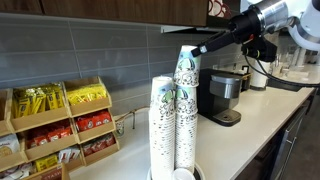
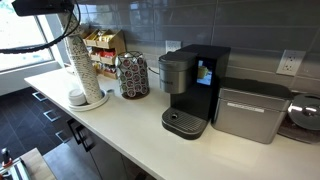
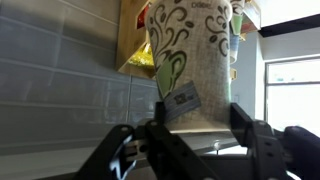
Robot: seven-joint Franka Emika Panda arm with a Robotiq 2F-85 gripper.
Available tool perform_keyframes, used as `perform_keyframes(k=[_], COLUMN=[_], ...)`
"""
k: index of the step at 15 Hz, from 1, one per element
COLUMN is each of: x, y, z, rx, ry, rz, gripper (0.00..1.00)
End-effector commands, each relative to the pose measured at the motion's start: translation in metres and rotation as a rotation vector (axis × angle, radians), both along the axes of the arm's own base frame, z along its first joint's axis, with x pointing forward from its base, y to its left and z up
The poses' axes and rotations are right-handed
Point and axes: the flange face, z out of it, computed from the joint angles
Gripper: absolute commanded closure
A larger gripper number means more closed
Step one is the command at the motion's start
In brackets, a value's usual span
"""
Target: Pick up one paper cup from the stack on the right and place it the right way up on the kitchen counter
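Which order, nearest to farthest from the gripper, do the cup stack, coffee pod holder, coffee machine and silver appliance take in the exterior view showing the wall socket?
1. the stack: directly at the gripper.
2. coffee pod holder: next along from the stack.
3. coffee machine: mid-picture.
4. silver appliance: beyond the machine, farthest.

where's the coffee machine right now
In an exterior view the coffee machine stands on the counter, between the pod rack and a silver appliance.
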Motion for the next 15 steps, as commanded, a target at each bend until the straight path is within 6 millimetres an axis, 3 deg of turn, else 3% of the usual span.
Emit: perform_keyframes(k=[1, 8, 15], x=[-0.008, -0.016, -0.015], y=[-0.007, -0.011, -0.011], z=[0.025, 0.064, 0.071], rx=[-0.018, -0.067, -0.155], ry=[-0.042, -0.078, -0.043], rz=[0.010, -0.020, -0.055], gripper=[0.61, 0.61, 0.61])
